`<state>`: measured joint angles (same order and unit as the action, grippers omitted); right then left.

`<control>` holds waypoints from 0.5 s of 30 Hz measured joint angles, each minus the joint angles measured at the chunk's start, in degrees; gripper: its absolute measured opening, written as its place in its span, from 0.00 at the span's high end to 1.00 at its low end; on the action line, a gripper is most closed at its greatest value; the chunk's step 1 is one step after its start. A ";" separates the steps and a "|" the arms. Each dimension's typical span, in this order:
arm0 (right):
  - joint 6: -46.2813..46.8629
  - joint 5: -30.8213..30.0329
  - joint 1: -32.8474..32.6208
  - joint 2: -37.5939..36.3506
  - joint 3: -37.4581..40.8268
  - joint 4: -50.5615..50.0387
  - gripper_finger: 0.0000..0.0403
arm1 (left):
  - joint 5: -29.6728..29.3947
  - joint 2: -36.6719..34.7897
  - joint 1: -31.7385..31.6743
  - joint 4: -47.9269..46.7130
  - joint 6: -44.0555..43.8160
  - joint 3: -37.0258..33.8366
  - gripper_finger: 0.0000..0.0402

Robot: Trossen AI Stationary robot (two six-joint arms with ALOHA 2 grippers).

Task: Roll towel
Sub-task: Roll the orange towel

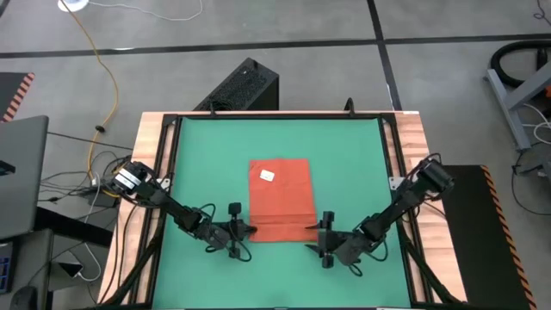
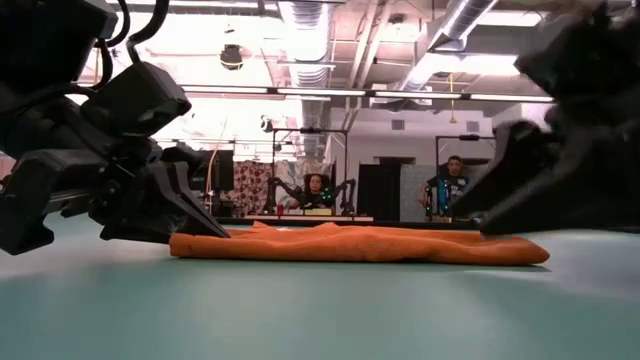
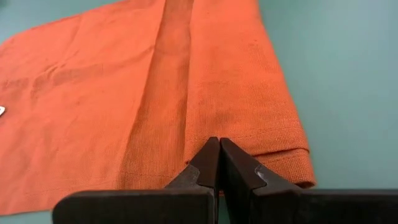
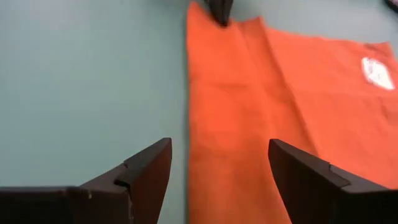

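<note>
The orange-red towel lies flat on the green mat, its white tag up near the far end. Its near end is turned over into a folded strip. My left gripper is shut at the strip's left end, as its wrist view also shows. My right gripper stands open just above the strip's right end. In the right wrist view the towel's edge runs between its spread fingers, which touch nothing. My left gripper's shut fingertips meet on the left end of the towel's folded near strip, beside the hem. The fingers themselves hide how much cloth lies between them. They come slanting down from the table's left. The towel lies slack on the mat.
A wooden frame with black rails borders the mat. A black box stands beyond the far edge, and cables and a laptop lie off the table's left. People sit in the room behind. Bare mat lies on both sides of the towel.
</note>
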<state>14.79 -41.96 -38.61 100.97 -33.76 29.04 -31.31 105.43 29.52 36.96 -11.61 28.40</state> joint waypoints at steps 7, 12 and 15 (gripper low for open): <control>3.76 -1.24 0.31 5.32 1.19 1.58 0.28 | 0.15 0.02 -0.37 -0.07 -1.21 -0.04 1.00; 14.18 -1.21 0.59 9.99 4.15 3.74 0.28 | 1.47 0.02 -1.27 -0.01 -1.65 -0.04 1.00; 16.62 -3.59 -0.15 13.21 4.64 7.29 0.28 | 1.67 0.02 -1.59 -0.05 -1.63 -0.05 1.00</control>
<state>31.42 -45.55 -38.76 114.18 -29.12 36.33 -29.64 105.45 27.93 36.91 -13.24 28.35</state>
